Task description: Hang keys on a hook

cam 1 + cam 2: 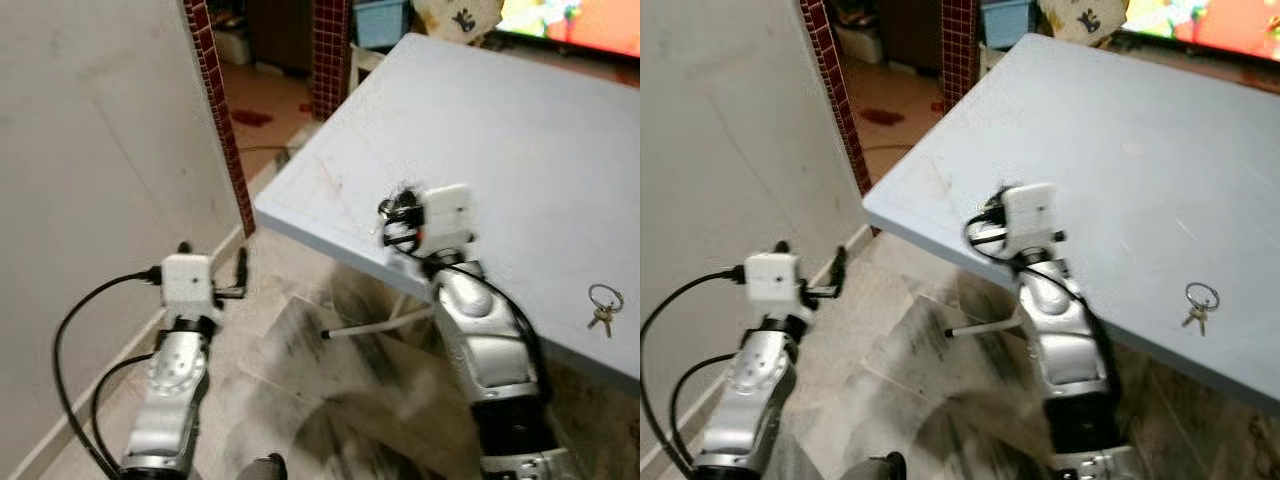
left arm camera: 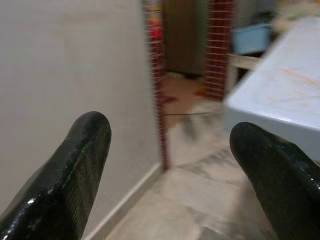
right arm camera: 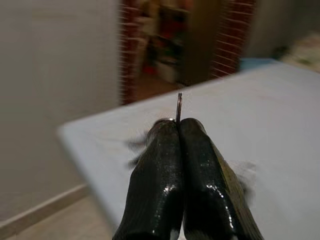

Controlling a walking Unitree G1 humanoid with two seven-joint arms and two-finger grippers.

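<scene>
A: Head views, room?
B: Pale blue-grey flat table fills the right side, corner toward the robot. Plain off-white wall on the left, ending at a dark red tiled pillar edge. Mottled grey stone floor below, blurred.

A: Keys?
B: Small bunch of metal keys on a silver ring lies flat on the table near its close edge, well to the right of the right gripper and apart from it.

A: Arms?
B: Right arm raised from below, wrist at the table's edge, gripper over the tabletop near the corner. Left arm is at about table height over the floor near the wall, left gripper pointing toward the skirting, touching nothing.

A: Left wrist view?
B: Two black fingers spread wide, nothing between them. Ahead of the claw: wall, pillar, a doorway and the table corner.

A: Right wrist view?
B: Fingers pressed together along their length. A thin dark metal hook-like wire sticks up from the tips. Can't tell what it is, but it is pinched. Tabletop lies just beyond and below the claw.
</scene>
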